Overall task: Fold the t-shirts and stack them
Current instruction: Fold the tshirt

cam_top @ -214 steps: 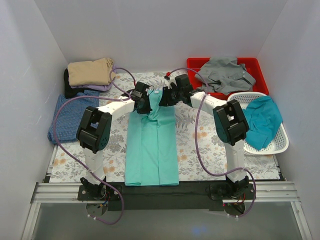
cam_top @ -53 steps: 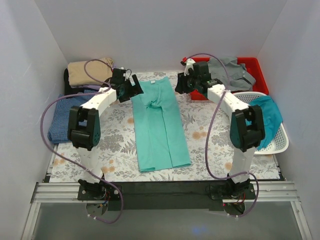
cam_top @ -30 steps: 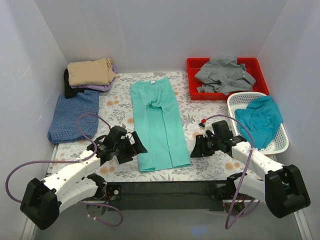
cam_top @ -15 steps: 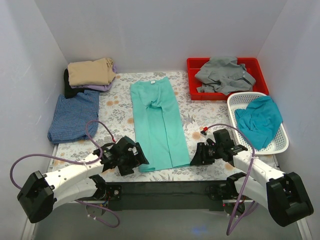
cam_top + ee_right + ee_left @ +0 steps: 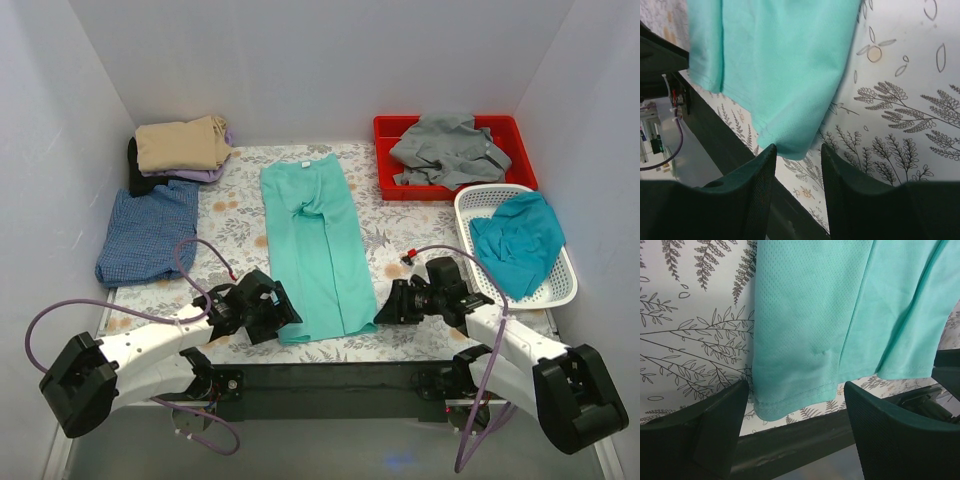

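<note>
My left gripper is spread wide, straddling the near hem corner of the mint green t-shirt and pinching nothing. My right gripper is parted too, with the other hem corner just ahead of its fingertips. The shirt lies flat in a long strip beyond both. I judge I am at the hem grasp. Next, both must close on the corners and carry them towards the collar. The folded tan t-shirt sits far beyond the left fingers.

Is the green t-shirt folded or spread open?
Partly folded: the green t-shirt lies flat as a long narrow strip, its sides folded in, not yet folded across its length.
</note>
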`<state>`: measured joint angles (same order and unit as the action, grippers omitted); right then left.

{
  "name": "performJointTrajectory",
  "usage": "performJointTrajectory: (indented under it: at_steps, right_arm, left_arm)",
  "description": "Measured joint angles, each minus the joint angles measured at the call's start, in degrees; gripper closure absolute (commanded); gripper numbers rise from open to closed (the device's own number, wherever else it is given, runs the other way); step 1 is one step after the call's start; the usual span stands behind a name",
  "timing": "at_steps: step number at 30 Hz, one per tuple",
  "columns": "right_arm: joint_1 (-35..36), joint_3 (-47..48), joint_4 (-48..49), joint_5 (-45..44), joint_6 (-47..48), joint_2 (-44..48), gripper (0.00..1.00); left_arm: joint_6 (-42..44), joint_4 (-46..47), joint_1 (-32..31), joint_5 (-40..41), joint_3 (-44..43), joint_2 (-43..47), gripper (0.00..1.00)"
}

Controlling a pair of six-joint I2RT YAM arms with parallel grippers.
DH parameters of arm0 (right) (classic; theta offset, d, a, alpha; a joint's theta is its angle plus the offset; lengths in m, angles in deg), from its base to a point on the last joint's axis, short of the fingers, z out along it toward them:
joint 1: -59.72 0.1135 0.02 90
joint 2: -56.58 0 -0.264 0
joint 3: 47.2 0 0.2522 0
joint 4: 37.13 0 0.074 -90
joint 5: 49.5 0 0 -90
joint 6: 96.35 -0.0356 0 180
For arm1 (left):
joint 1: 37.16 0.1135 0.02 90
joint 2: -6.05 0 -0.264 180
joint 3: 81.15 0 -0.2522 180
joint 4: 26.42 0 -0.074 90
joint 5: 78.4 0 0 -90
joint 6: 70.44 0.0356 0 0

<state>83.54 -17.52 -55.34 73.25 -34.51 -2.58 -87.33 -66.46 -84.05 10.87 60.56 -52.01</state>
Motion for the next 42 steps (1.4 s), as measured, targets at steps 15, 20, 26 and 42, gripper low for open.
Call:
performJointTrajectory:
  at_steps: [15, 20, 26, 42]
  right_arm:
    - [1.4, 0.5, 0.5, -1.5, -3.3, 1.2, 0.52]
    - [1.8, 1.5, -2.5, -4.6, -4.5, 10.4, 0.5]
    - [1.8, 4.1, -2.6, -5.6, -4.7, 9.2, 0.5]
    - [6.1, 3.6, -4.6, -8.3, -6.1, 0.0, 0.5]
  left_arm:
    - [0.5, 0.6, 0.0, -0.4, 0.7, -0.2, 0.4]
    - [0.6, 0.7, 0.0, -0.4, 0.7, -0.2, 0.38]
    - [0.8, 1.1, 0.0, -1.2, 0.4, -0.9, 0.36]
    - [1.2, 0.9, 0.0, -2.5, 0.4, -2.2, 0.54]
